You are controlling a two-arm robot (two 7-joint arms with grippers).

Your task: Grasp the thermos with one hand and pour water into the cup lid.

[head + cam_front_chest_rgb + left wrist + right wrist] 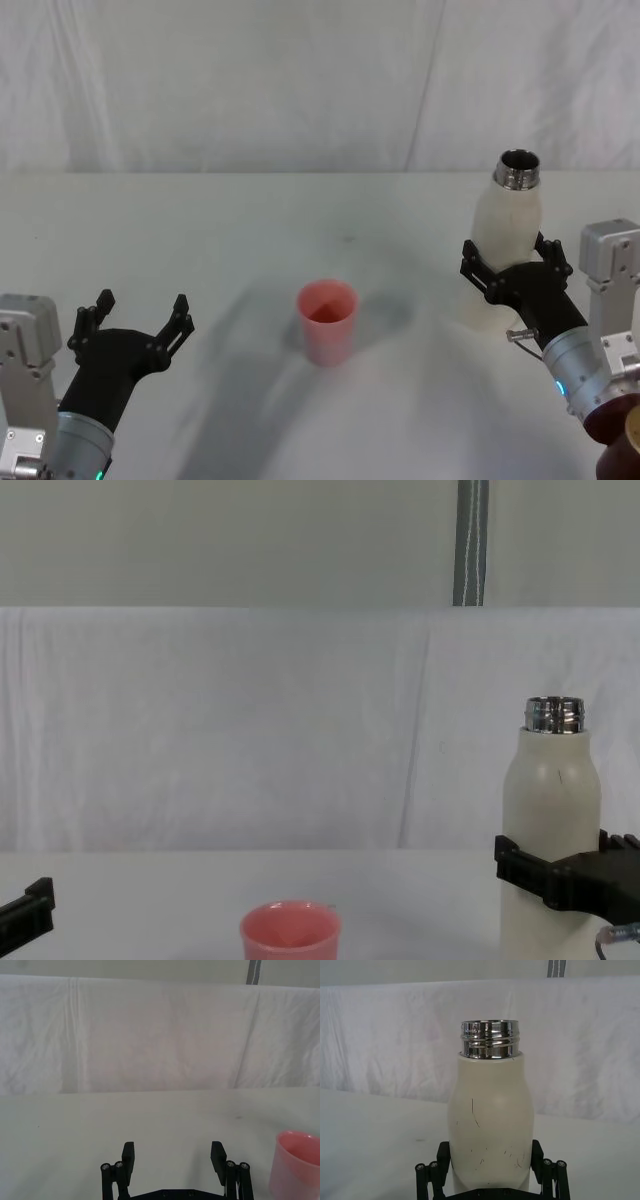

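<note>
Thermos [508, 232]: count one. Cream-white bottle, rounded shoulders, open threaded steel neck [489, 1039], cap off. Standing upright at the table's [250, 220] right side, well apart from the cup lid. Judged rigid and smooth-walled, likely slippery under hard pads; probably heavy if filled, with weight shifting toward the neck on tilting. Fine scratches visible on the lower body in the right wrist view. Best taken around the straight lower-to-middle body, below the shoulder curve, never on the tapering shoulder or the threads

Cup lid [327, 321]: count one. Small pink round cup, mouth up, near the table's centre, between the two arms. Judged light, stiff plastic, easily knocked or pushed aside by a stream or a bumped bottle; inside appears empty, though a thin film of liquid cannot be ruled out

Right gripper [516, 270]: count one. Fingers [537, 1154] on either side of the thermos body at its lower half, still open; pads appear to touch the wall in the head and chest views. Whether the base is resting on the table or just off it cannot be told

Left gripper [138, 318]: count one. Fingers spread wide, nothing between them, parked low at the table's left, well apart from the cup lid

Backdrop: white cloth [250, 730] behind the table, one

Stage judged: grasp not yet made, carry toward the cup lid and tilt not yet begun
</note>
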